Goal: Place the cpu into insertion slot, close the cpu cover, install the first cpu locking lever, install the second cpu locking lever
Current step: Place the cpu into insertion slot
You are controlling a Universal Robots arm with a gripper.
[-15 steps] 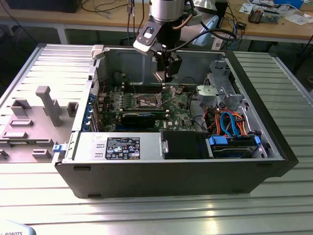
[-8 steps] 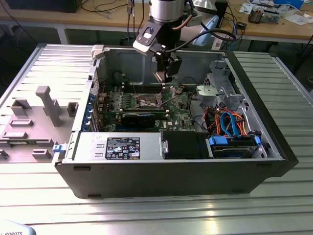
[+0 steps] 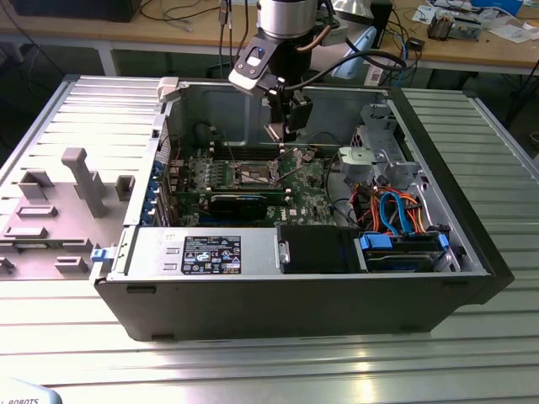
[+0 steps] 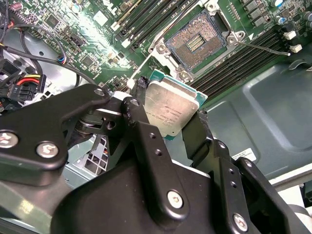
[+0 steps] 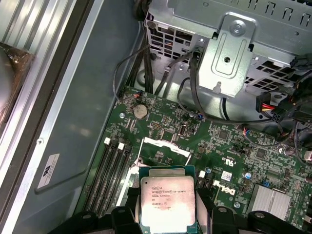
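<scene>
The cpu (image 4: 171, 111) is held clamped by two opposite edges between the fingers of the gripper (image 4: 170, 101), metal top up, above the motherboard (image 4: 87, 53). The insertion slot (image 4: 195, 43) is seen uncovered, just ahead of the fingertips and lower. The chip is not yet seated, and its edges are judged not parallel to the slot's.

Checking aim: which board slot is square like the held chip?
The metal-rimmed slot with bare contacts, just beyond the chip in the claw; the memory slots either side are long and narrow.
</scene>
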